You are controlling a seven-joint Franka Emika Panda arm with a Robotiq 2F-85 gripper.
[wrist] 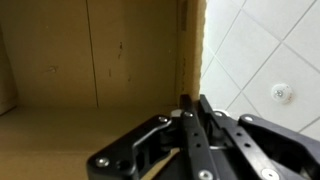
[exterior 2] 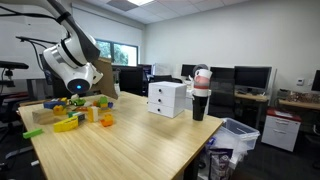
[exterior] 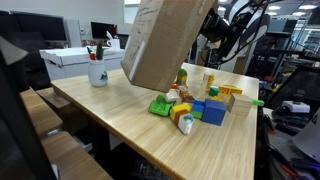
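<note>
My gripper (wrist: pixel 190 101) is shut on the side wall of a cardboard box (wrist: pixel 90 60); the wall's edge runs up between the two fingers. In an exterior view the box (exterior: pixel 165 40) hangs tilted in the air over the table, held at its upper right by the gripper (exterior: pixel 207 30). Below it a pile of colourful toys (exterior: pixel 195 102) lies on the wooden table (exterior: pixel 110 115). From the opposite side, the box (exterior 2: pixel 107 80) shows partly behind the white wrist, above the toys (exterior 2: pixel 70 112). The wrist view looks into the box's bare inside, with ceiling tiles to the right.
A white mug (exterior: pixel 97 72) with pens and a white carton (exterior: pixel 75 60) stand at the table's far corner. A white drawer unit (exterior 2: pixel 167 98) and a dark cup (exterior 2: pixel 200 100) stand on the table. A bin (exterior 2: pixel 236 135) sits on the floor beside it.
</note>
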